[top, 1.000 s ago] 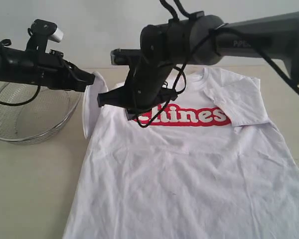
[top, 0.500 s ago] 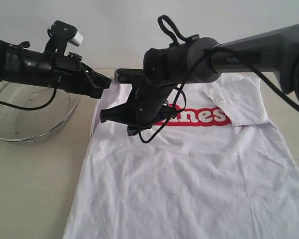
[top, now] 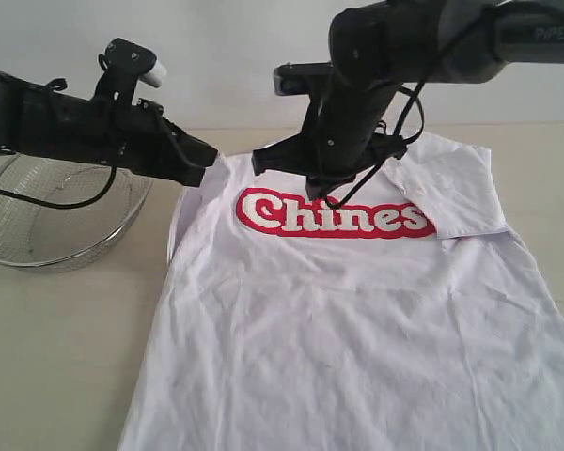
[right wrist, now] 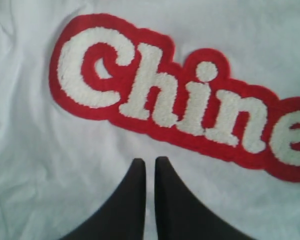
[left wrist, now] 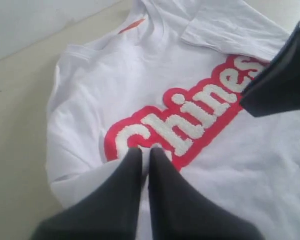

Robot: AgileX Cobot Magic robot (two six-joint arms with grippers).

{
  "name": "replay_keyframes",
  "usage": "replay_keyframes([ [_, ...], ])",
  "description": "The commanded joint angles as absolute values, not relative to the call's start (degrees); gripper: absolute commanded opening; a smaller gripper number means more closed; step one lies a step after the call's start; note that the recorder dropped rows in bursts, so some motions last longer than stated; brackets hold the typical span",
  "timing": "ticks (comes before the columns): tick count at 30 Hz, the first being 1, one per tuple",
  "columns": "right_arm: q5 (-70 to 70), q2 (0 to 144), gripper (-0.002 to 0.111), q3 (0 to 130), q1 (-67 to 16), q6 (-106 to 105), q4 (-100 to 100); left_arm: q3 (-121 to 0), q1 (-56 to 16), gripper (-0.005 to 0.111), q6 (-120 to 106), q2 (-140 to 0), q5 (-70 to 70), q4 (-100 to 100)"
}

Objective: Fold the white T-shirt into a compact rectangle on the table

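White T-shirt (top: 357,319): short-sleeved, laid chest up on the surface (top: 66,357), collar at the far side, hem running out of the exterior view at the near edge. Cloth lightly creased over the body.

- Red band (top: 334,214): across the chest, raised white lettering reading "Chines"; the end of the word is covered.
- Right sleeve (top: 451,188): folded inward over the chest, its edge lying on the end of the band.
- Left shoulder: a soft fold of cloth (left wrist: 77,185) at the shirt's outer edge, held in the left jaws.
- Neck tag (left wrist: 132,25): small, orange, inside the collar.

Left gripper (top: 207,167): on a dark arm reaching in from the left, tip above the shirt's left shoulder. Jaws pressed together, only a thin slit between them in the left wrist view; a fold of the shirt's cloth is pinched at the tips.

Right gripper (right wrist: 150,162): on a dark arm with looped cables, reaching in from the right, pointed down over the upper chest just beyond the band. Jaws pressed together, clear of the cloth; no fabric between them.

Surface: pale beige, matte, bare at the left of the shirt.

Wire basket (top: 56,216): round, metal mesh, standing on the surface left of the shirt and apart from it, under the left arm.
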State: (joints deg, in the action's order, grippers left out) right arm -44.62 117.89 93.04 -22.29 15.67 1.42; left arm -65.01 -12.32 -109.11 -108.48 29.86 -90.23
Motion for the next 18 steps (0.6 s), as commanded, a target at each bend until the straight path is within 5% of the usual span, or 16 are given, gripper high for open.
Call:
replay_keyframes([
  [1,-46.5,116.46,0.001,92.68,-19.94,15.63,3.54,-65.35,-15.41,0.005,-110.38,-109.11,29.82,-92.12],
  [18,-48.02,116.46,0.001,92.68,-18.86,12.11,3.64,-67.61,-19.15,0.005,-104.3,-111.04,24.37,-92.3],
])
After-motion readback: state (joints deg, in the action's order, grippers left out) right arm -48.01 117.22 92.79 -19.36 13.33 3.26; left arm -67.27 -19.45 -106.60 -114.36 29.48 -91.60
